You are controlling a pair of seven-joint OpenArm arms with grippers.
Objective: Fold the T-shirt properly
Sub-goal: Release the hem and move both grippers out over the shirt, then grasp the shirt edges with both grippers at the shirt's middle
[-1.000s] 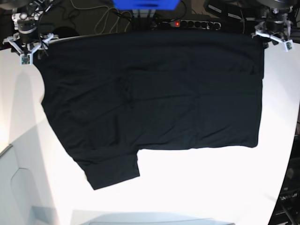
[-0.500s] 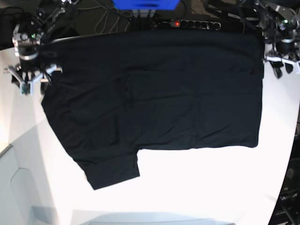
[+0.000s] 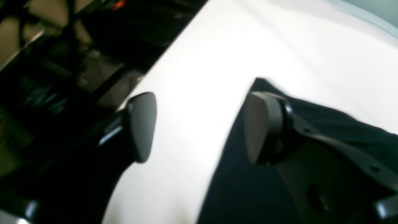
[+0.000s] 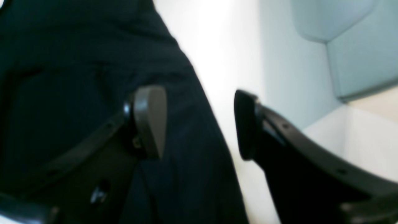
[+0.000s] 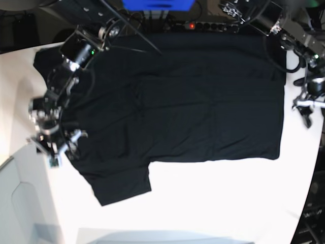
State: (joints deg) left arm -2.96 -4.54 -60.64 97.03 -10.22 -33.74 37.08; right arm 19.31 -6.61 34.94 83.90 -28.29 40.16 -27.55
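- T-shirt: spread flat, plain black side up, over the far half of the white worktop; one sleeve juts toward the near edge.
- Right gripper: jaws wide apart and empty, poised above the shirt's side edge.
- Left gripper: jaws likewise wide and empty, high above the bare worktop beside the shirt, near the worktop's edge.
- Risk: a pinch taken off the hem may catch a single layer or none, so the fold would drag, bunch or skew.
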